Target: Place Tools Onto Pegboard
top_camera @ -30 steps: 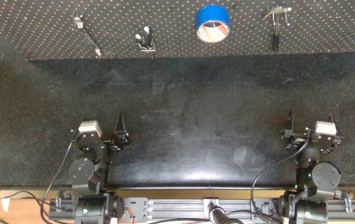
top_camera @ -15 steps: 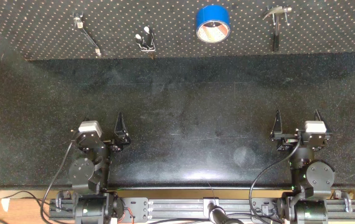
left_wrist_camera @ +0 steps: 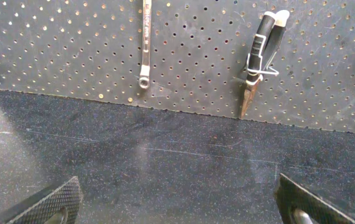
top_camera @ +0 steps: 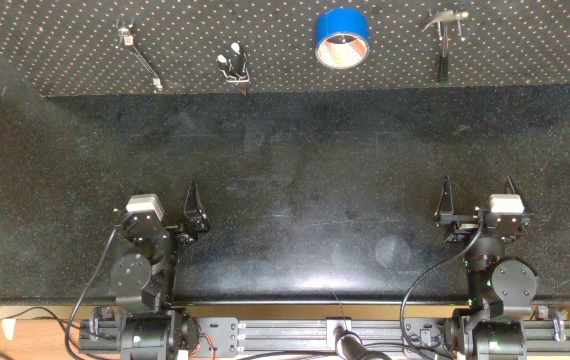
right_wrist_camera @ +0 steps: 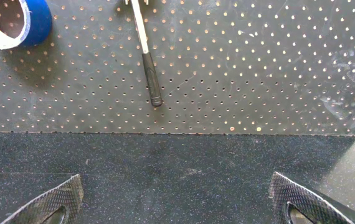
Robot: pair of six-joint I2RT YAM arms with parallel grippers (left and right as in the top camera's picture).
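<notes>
Four tools hang on the black pegboard (top_camera: 525, 40) along the far edge: a wrench (top_camera: 140, 55) (left_wrist_camera: 144, 43), pliers (top_camera: 233, 62) (left_wrist_camera: 261, 53), a blue tape roll (top_camera: 341, 38) (right_wrist_camera: 12, 22) and a hammer (top_camera: 444, 40) (right_wrist_camera: 146, 53). My left gripper (top_camera: 161, 205) (left_wrist_camera: 177, 211) is open and holds nothing. It hovers low over the near left of the mat, facing the wrench and pliers. At the near right, my right gripper (top_camera: 477, 196) (right_wrist_camera: 177, 208) is open too, with nothing in it, and faces the hammer and tape.
A dark mat (top_camera: 305, 150) covers the table from the pegboard's foot to the front edge, with no loose objects on it. A rail with cables (top_camera: 335, 330) runs along the front by the arm bases.
The right arm swung a little to the left early on and then held still. The left arm and the hanging tools have stayed put.
</notes>
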